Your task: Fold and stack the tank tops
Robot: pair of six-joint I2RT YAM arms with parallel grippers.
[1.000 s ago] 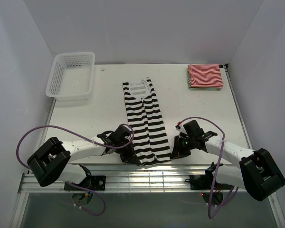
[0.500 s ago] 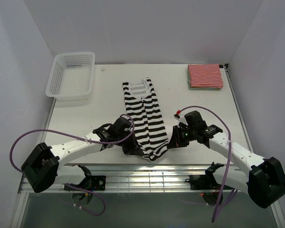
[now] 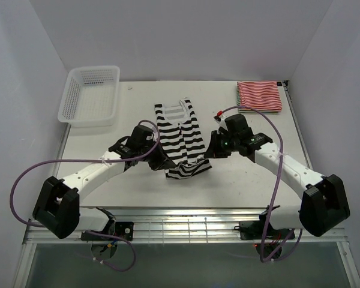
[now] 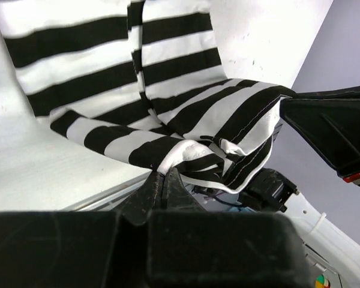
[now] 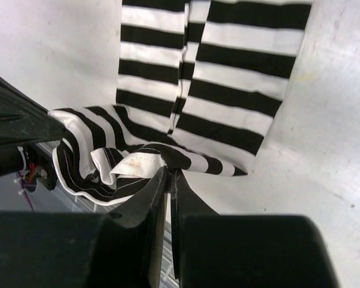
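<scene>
White table [image 3: 258, 180], white walls [image 3: 168, 36] around. Mid-fold on the black-and-white tank top [image 3: 181, 129]: lies lengthwise at centre, hem end raised and bunched. Left gripper [image 3: 167, 170] and right gripper [image 3: 207, 157] each pinched tight on a hem corner. Next, probably: carry hem toward the straps, lay flat, let go. Folded red-and-white tank top [image 3: 259, 96] at far right corner.

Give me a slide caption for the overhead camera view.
Left gripper and right gripper pinch the lifted near hem of the black-and-white tank top; folded stack far right.
</scene>
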